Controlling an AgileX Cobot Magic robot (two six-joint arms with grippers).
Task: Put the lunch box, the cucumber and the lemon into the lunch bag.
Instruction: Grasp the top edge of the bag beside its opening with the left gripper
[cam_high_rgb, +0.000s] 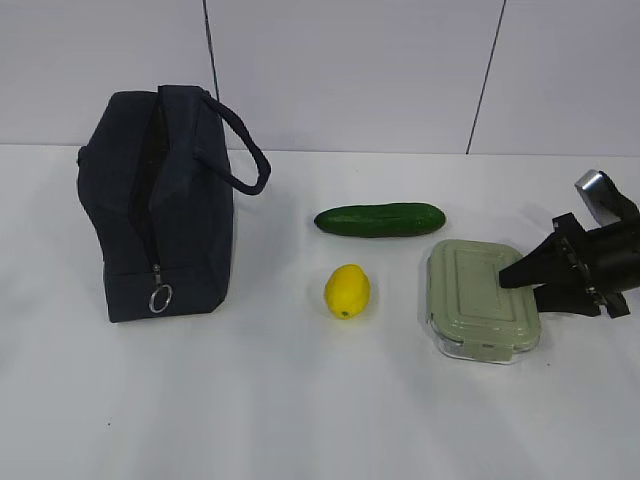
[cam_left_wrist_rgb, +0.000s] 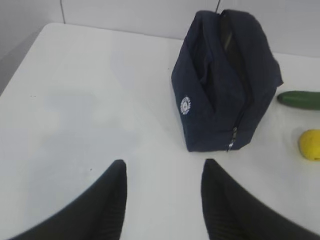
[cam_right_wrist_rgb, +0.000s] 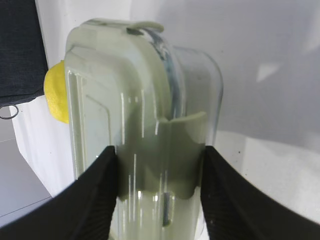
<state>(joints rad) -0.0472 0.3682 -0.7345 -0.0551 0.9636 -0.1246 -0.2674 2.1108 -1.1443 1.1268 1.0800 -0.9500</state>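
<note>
On the bench, right gripper (cam_high_rgb: 512, 277) straddles the lunch box (cam_high_rgb: 480, 300), jaws apart, left gripper (cam_left_wrist_rgb: 164, 172) empty and spread, cucumber (cam_high_rgb: 380, 219) and lemon (cam_high_rgb: 347, 291) outside the lunch bag (cam_high_rgb: 160, 210).

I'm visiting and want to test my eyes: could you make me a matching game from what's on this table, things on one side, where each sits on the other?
Things:
1. bag
2. cucumber
3. lemon
4. lunch box

Places:
A. between the right gripper's fingers
B. far left, standing with its zipper open
C. in the middle, behind the lemon
D. in the middle, in front of the cucumber

Pairs: 1-B, 2-C, 3-D, 4-A
</note>
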